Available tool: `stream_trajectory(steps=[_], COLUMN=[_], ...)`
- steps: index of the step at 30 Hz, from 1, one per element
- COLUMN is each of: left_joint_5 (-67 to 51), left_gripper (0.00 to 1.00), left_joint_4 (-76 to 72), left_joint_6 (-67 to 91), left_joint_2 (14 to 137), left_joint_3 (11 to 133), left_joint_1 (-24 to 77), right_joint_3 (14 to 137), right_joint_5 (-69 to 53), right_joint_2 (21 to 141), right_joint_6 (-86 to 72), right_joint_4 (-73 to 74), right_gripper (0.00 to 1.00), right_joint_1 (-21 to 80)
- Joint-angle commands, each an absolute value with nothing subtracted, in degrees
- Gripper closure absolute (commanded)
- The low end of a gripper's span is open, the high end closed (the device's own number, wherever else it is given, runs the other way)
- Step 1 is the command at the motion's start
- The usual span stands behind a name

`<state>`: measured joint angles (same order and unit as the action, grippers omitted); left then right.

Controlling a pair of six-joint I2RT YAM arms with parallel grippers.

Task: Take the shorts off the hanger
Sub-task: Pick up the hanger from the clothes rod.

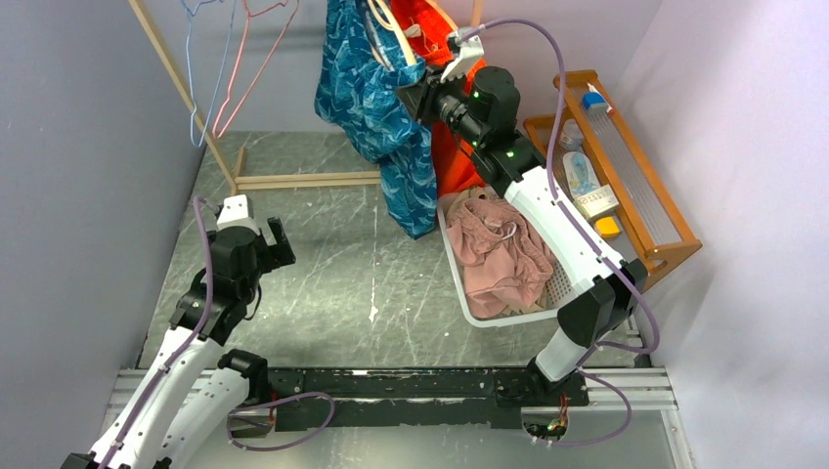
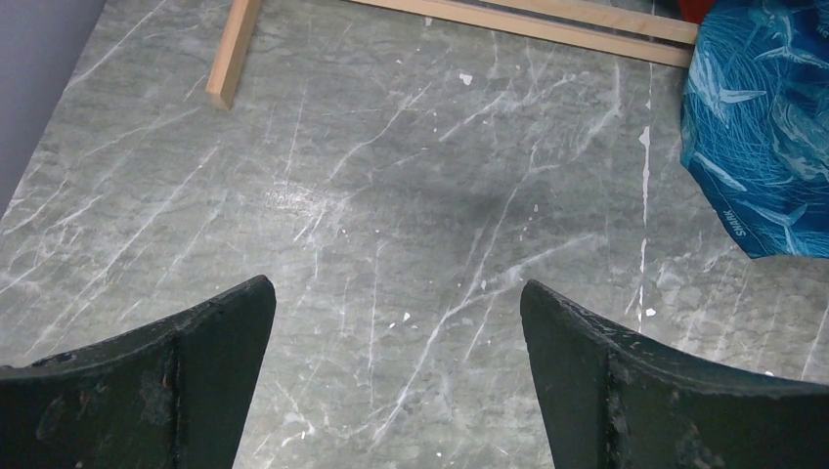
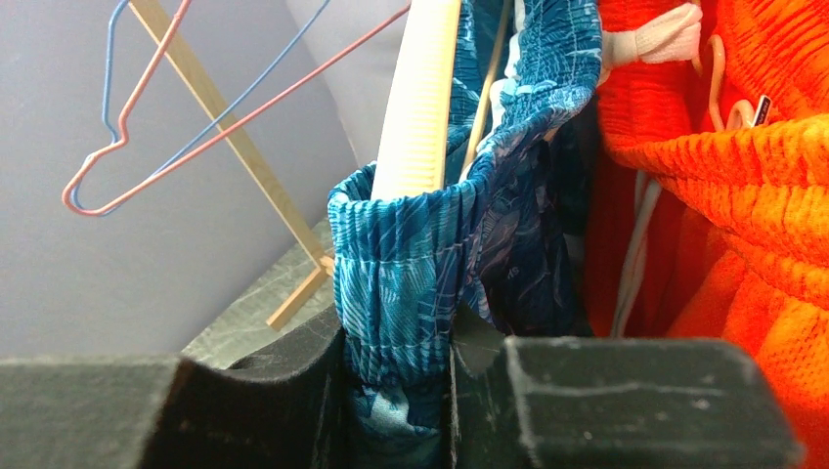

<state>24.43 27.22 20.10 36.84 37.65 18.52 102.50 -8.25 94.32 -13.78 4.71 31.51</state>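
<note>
The blue leafy-pattern shorts (image 1: 376,107) hang from a cream hanger (image 3: 420,98) at the back of the rack. My right gripper (image 1: 415,98) is raised beside them and is shut on their elastic waistband (image 3: 411,283); the gathered fabric fills the gap between the jaws of the right gripper (image 3: 396,362). The bright orange shorts (image 3: 743,195) with a white cord hang just behind, touching the blue pair. A dusty pink pair (image 1: 499,249) lies crumpled in the white basket (image 1: 459,283). My left gripper (image 1: 262,233) hovers low over the marble floor, open and holding nothing (image 2: 396,293).
A wooden rack's base bar (image 1: 303,179) crosses the floor behind the left arm. Bare pink and blue wire hangers (image 1: 235,68) hang at the rack's left end. A wooden shelf (image 1: 626,186) with small bottles stands against the right wall.
</note>
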Motion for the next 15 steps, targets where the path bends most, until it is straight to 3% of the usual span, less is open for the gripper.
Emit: stream_trajectory(steps=[1,15], left_joint_5=[25.5,25.6], left_gripper=[0.01,0.01], left_joint_4=[25.3,25.4], left_joint_6=[19.5,19.6], left_joint_2=[36.2,36.3], left_joint_3=[37.6,37.7], left_joint_1=[18.0,17.9], right_joint_3=[105.2,106.4], right_joint_5=[-10.1,-12.4], right_joint_2=[92.2,93.1], right_joint_6=[-14.5,-15.9], right_joint_4=[-2.8,-4.6], right_gripper=[1.00,1.00], right_joint_1=[31.5,31.5])
